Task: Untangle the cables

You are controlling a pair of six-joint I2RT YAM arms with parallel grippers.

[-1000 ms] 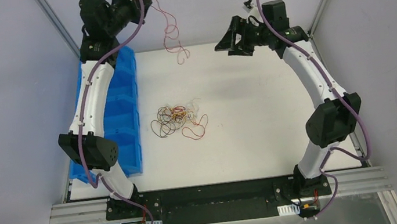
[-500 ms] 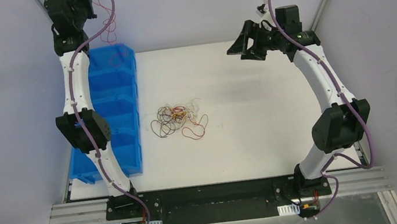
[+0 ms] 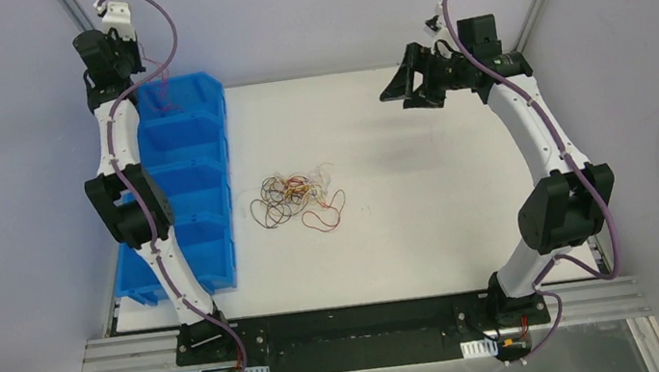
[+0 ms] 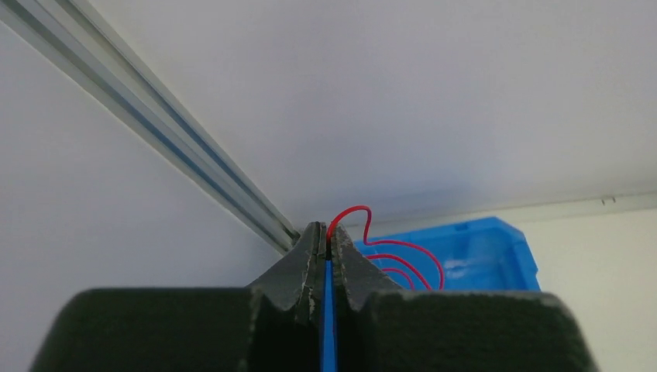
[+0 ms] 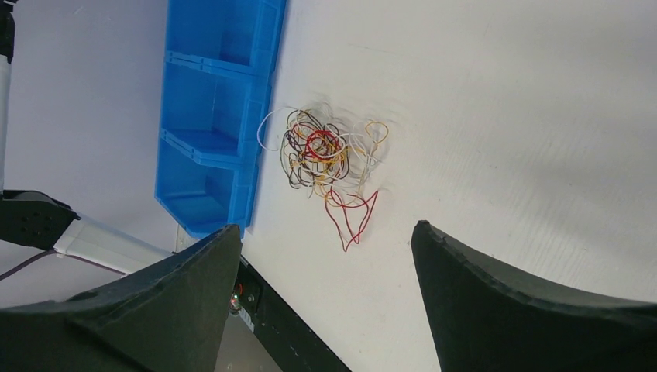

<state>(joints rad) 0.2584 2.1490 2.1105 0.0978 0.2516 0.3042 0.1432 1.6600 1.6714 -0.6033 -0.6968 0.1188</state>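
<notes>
The cables [image 3: 293, 199] lie as a small tangle of red, orange-yellow, black and white wires on the white table [image 3: 428, 221], also seen in the right wrist view [image 5: 325, 155]. My left gripper [image 3: 123, 59] is raised at the far left back corner. In the left wrist view it [image 4: 326, 232] is shut on one red wire [image 4: 387, 248], which loops down over the far blue bin [image 4: 480, 256]. The wire shows only faintly in the top view [image 3: 163, 100]. My right gripper [image 3: 409, 87] is open and empty, high above the table's back right [image 5: 327, 226].
A row of blue bins [image 3: 196, 166] stands along the table's left edge. Aluminium frame posts [image 4: 178, 147] rise at the back corners, one close to my left gripper. Grey walls surround the table.
My left arm has swung left with the red wire, from above the table's back middle to over the far blue bin. My right gripper has shifted slightly right.
</notes>
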